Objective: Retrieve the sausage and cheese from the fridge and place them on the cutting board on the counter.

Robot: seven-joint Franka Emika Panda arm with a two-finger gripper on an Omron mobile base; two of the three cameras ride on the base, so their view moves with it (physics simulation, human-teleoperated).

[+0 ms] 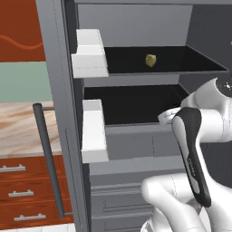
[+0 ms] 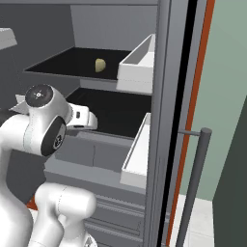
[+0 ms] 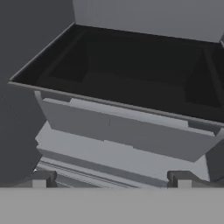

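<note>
Beyond the spread, empty tool (image 3: 111, 179), white door bins (image 1: 89, 54) flank the fridge (image 1: 136, 154) shelves.

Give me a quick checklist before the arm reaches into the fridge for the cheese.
1. Fridge doors open: ok.
2. Cheese located, on the upper dark shelf: ok.
3. Gripper open and holding nothing: ok.
4. Gripper lined up with the cheese: not ok; the hand view faces the lower shelf.
5. Sausage located: cannot tell.
6. Door bin apart from the cheese: ok.
</note>
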